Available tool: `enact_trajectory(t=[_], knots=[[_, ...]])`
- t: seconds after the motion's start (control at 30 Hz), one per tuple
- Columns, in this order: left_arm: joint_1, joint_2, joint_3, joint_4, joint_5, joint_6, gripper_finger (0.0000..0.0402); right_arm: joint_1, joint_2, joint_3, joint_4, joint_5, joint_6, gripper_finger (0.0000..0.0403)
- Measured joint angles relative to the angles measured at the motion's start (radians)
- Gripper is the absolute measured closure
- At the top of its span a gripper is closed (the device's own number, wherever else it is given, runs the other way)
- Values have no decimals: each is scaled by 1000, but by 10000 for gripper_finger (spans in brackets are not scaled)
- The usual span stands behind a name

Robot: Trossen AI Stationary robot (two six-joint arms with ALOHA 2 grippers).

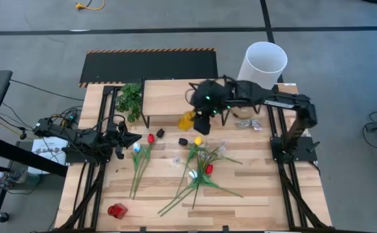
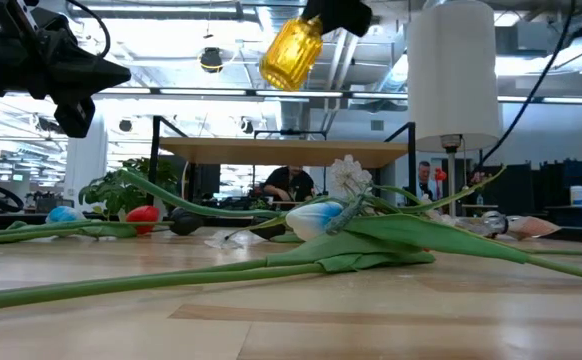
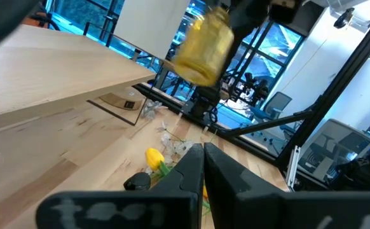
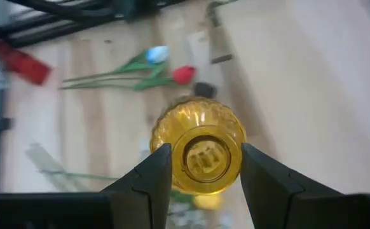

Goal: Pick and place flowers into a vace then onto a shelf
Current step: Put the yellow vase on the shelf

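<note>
Look at the shelf (image 1: 169, 97) at the back of the surface (image 1: 253, 194): over its front edge, near the middle, your right gripper (image 4: 203, 166) hangs in the air, fingers (image 4: 150, 175) part-open and clamped on the neck of a yellow glass vase (image 4: 201, 149), which tilts. In front of the shelf the flowers (image 1: 201, 168) lie flat and loose. Left of the shelf, your left gripper (image 3: 202, 159) waits, fully closed, empty.

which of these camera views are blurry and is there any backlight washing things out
Left wrist view: the yellow vase is smeared by blur, bright windows behind. Right wrist view: the vase is sharp between the right gripper fingers, the table soft. Low view: ceiling lights backlight the scene, near flowers slightly soft. High view: evenly lit.
</note>
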Motion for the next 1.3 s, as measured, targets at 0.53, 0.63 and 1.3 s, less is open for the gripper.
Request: enact_trajectory(t=[0.53, 0.63, 1.3], knots=[[0, 0, 0, 0, -1, 0, 401, -165, 261, 421, -417, 122, -35, 256], [0, 0, 0, 0, -1, 0, 401, -194, 268, 424, -442, 122, -28, 256], [0, 0, 0, 0, -1, 0, 401, -332, 268, 420, -528, 115, -222, 256]])
